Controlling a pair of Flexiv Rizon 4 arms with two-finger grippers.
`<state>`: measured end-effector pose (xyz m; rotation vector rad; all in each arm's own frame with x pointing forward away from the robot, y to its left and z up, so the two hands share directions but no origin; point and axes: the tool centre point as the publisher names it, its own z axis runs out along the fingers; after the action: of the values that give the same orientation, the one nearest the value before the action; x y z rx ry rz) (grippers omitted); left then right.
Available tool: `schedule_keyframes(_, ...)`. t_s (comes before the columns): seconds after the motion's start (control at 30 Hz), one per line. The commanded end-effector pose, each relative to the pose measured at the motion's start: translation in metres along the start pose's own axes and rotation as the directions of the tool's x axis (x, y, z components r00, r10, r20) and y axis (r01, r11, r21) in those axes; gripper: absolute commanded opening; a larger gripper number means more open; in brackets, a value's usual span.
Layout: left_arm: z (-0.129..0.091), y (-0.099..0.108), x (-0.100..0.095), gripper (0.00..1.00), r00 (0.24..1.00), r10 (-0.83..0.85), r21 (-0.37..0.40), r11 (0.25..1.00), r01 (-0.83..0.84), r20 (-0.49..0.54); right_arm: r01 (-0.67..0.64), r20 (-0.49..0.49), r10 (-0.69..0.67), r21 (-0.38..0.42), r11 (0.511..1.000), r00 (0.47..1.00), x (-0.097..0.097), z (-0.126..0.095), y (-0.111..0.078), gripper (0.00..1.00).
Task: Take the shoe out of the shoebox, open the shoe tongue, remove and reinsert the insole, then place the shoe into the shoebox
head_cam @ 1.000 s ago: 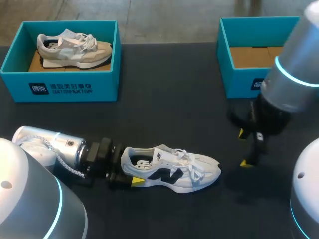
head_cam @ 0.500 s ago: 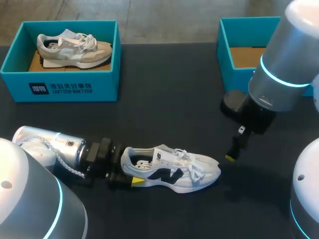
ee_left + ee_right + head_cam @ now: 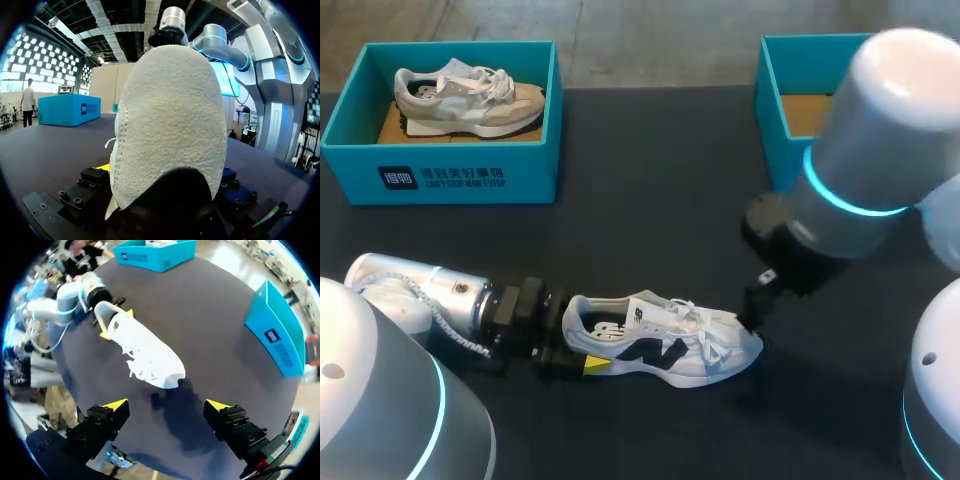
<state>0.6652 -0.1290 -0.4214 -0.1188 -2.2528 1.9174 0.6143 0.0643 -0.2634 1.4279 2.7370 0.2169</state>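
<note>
shoe (image 3: 665, 342) on table (image 3: 650, 200), left gripper (image 3: 577, 338) at heel.

1. Head view: fixed high behind the robot, looking down across the whole dark table (image 3: 650, 200).
2. Left wrist view: at table level, hard against the heel of the white shoe (image 3: 170, 125), facing along it.
3. Right wrist view: overhead, looking down past the right gripper (image 3: 166, 404) at the toe; all three views share the shoe.

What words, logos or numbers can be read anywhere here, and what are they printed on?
Left shoebox front: black logo block and two lines of print, too small to read surely.
Right shoebox: a label, blurred and unreadable.
White shoe: tongue tag reads NB, side mark N.
No numbers seen.
</note>
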Motion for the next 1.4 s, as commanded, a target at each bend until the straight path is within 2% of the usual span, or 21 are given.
schedule_keyframes(0.03,0.001,0.001,-0.001,0.00,1.000,0.000,-0.001,1.000,0.000,0.002,-0.167,0.160,0.143,0.145,0.975,0.977,0.032,0.004,0.031,1.00)
schedule_keyframes(0.07,0.001,0.001,-0.001,0.00,1.000,0.000,-0.001,1.000,0.000,0.002,-0.255,0.156,0.231,0.153,0.955,0.960,0.037,0.004,0.032,1.00)
schedule_keyframes(0.13,0.001,0.001,-0.001,0.00,1.000,0.000,-0.001,1.000,0.000,0.002,-0.304,0.181,0.280,0.124,0.944,0.943,0.049,0.004,0.034,1.00)
schedule_keyframes(0.6,0.001,0.001,-0.001,0.00,1.000,0.000,-0.001,1.000,0.000,0.002,-0.304,0.181,0.280,0.124,0.944,0.943,0.049,0.004,0.034,1.00)
schedule_keyframes(0.67,0.001,0.001,-0.001,0.00,1.000,0.000,-0.001,1.000,0.000,0.002,-0.368,0.237,0.331,0.131,0.921,0.913,0.058,0.008,0.038,1.00)
schedule_keyframes(0.8,0.001,0.001,-0.001,0.00,1.000,0.000,-0.001,1.000,0.000,0.002,-0.442,0.264,0.404,0.105,0.891,0.876,0.078,0.018,0.045,1.00)
schedule_keyframes(0.97,0.001,0.001,-0.001,0.00,1.000,0.000,-0.001,1.000,0.000,0.002,-0.527,0.304,0.481,0.088,0.845,0.822,0.094,0.028,0.051,1.00)
schedule_keyframes(1.23,0.001,0.001,-0.001,0.00,1.000,0.000,-0.001,1.000,0.000,0.002,-0.556,0.359,0.499,0.068,0.829,0.789,0.112,0.029,0.073,1.00)
schedule_keyframes(1.4,0.001,0.001,-0.001,0.00,1.000,0.000,-0.001,1.000,0.000,0.002,-0.575,0.398,0.507,0.064,0.816,0.764,0.114,0.030,0.086,1.00)
